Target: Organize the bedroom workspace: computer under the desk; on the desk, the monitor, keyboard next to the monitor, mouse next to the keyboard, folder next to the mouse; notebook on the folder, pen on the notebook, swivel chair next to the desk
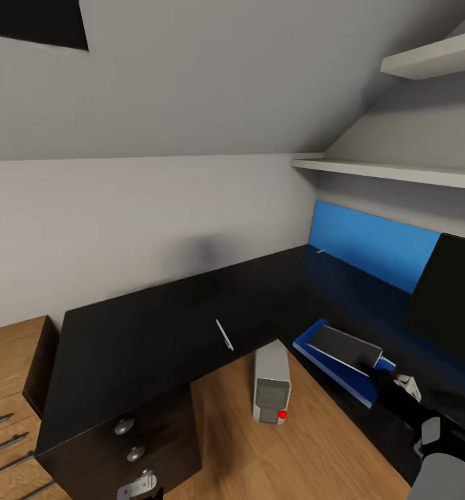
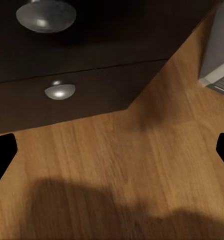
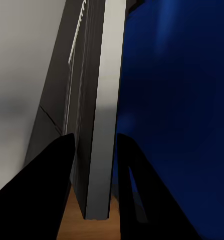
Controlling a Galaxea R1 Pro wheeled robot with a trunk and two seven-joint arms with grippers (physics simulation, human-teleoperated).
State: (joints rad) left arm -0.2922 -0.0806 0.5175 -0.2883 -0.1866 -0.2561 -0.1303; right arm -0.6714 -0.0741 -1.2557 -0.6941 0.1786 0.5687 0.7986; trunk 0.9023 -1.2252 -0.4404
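**A:** Start with the head view. Where are the task's things?

**B:** The desk (image 1: 156,326) runs in an L along the wall, black top, blue back panel at the right. The pen (image 1: 224,335) lies flat on the desk top near its inner edge, its long axis running from the wall toward the floor side, slightly slanted. The computer (image 1: 271,382) stands upright on the wooden floor (image 1: 260,451) in the crook of the desk, a red dot low on its front. The folder (image 1: 343,371) lies flat on the right wing of the desk, long axis slanting from near the computer off to the right. A grey slab, the notebook (image 1: 347,347), sits over the folder on the same slant. The monitor (image 1: 447,292) shows as a black panel at the right edge.

**A:** And the right gripper?

**B:** The right gripper (image 1: 384,367) is at the notebook's near-right end, clenched on it.

**A:** Left wrist view?

**B:** The left gripper (image 2: 112,150) hangs over the floor, fingertips spread wide at the frame's edges, grasping nothing. Dark drawers (image 2: 81,75) with round metal knobs are ahead.

**A:** Right wrist view?

**B:** The notebook's edge runs lengthwise away from the camera between the two black fingers (image 3: 56,185), blue folder beside it.
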